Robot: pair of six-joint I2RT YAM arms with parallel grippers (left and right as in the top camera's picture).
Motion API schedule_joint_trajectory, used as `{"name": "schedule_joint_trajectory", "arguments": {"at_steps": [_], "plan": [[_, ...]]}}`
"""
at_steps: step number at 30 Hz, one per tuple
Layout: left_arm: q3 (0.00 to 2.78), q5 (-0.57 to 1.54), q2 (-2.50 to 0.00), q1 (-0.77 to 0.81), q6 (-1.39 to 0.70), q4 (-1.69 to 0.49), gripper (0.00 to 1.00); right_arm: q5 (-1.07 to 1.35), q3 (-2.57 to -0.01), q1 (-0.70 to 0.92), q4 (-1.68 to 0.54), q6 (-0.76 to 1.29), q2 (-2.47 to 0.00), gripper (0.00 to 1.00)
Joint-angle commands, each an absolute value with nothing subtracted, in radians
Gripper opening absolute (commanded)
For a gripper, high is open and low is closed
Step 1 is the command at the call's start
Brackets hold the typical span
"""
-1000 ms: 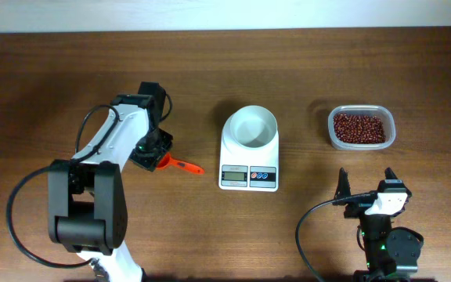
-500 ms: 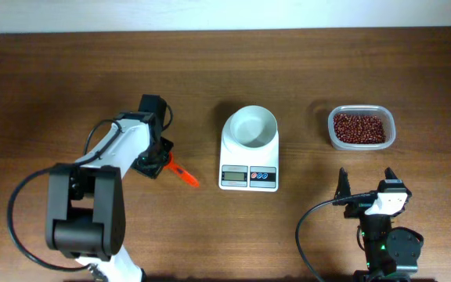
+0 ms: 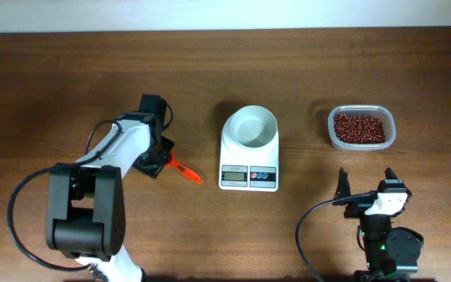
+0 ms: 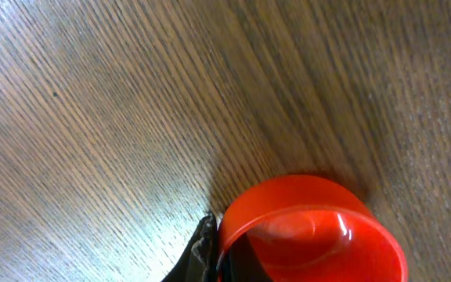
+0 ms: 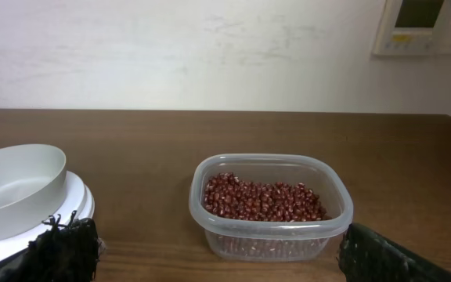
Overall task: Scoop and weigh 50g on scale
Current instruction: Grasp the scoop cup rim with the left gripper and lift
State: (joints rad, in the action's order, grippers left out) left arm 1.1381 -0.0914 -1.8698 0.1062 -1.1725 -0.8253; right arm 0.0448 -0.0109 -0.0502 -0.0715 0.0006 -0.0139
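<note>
**Overhead:** Left pincer was clamped on an orange scoop, left of centre on the bench. The scoop's handle pointed toward the scale, which stood mid-bench carrying a white bowl. Red beans sat in a clear container toward the right edge. Right pincer stood apart near the front edge.

**Left wrist:** The scoop's cup was beside one dark finger, with wood grain behind.

**Right wrist:** The beans were in the container, with the bowl to its left.
</note>
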Motion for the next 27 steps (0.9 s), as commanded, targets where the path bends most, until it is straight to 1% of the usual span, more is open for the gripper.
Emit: {"name": "schedule_joint_trajectory", "arguments": {"at_steps": [1,6,10,17,22,27], "plan": [[1.097,-0.113,-1.919,0.107,-1.189,-0.844,0.00,0.040,-0.006,-0.053,-0.078,0.004,-0.006,0.99],[1.113,-0.113,-1.918,0.107,-1.279,-0.932,0.00,0.040,-0.006,-0.053,-0.078,0.004,-0.006,0.99],[1.161,-0.113,-1.909,0.106,-1.346,-1.066,0.00,0.040,-0.006,-0.053,-0.078,0.004,-0.006,0.99],[1.305,-0.136,-1.868,0.101,-1.351,-1.287,0.00,0.040,-0.006,-0.053,-0.078,0.004,-0.006,0.99],[1.393,-0.140,-1.784,0.082,-1.351,-1.356,0.00,0.040,-0.006,-0.053,-0.078,0.004,-0.006,0.99],[1.415,-0.141,-1.627,0.069,-1.351,-1.328,0.00,0.040,-0.006,-0.053,-0.075,0.003,-0.006,0.99]]}}
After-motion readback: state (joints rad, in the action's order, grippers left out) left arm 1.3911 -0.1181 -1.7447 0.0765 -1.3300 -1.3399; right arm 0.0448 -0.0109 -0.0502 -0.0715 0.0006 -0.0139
